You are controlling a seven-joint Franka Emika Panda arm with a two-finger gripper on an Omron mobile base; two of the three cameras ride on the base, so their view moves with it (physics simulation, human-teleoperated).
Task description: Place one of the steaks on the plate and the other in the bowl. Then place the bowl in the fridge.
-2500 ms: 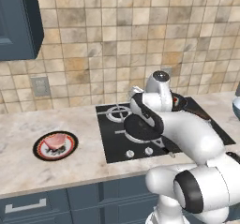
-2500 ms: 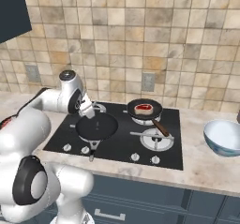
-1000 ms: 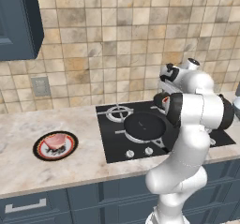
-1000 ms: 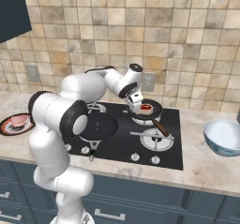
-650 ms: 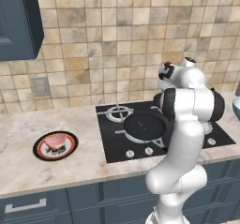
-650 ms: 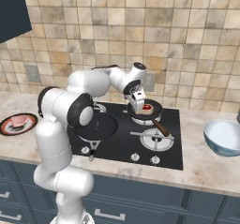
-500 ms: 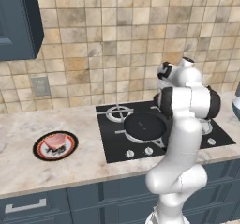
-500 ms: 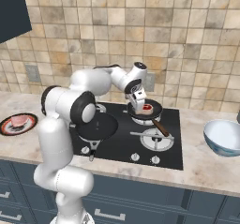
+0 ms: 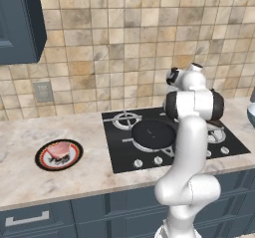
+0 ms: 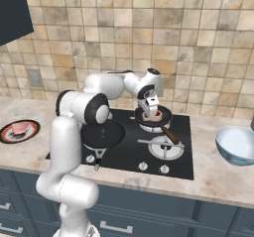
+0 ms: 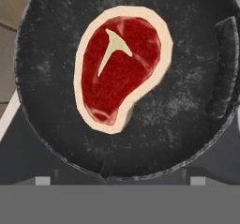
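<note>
At far left on the counter, the plate (image 10: 19, 131) carries one steak (image 10: 19, 127). Mid-hob, the gripper (image 10: 150, 113) hangs spread wide over the second steak (image 11: 119, 67) in a black frying pan (image 10: 154, 117). The bowl (image 10: 238, 145) sits at right.

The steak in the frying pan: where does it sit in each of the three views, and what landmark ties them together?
Left base view: hidden behind the arm's upper links, right of centre.
Right base view: the steak in the pan lies centre frame, under the open gripper.
Hand view: the steak lies upper centre, flat on the pan floor.
Shared landmark: the black frying pan on the rear burner of the black cooktop.
</note>
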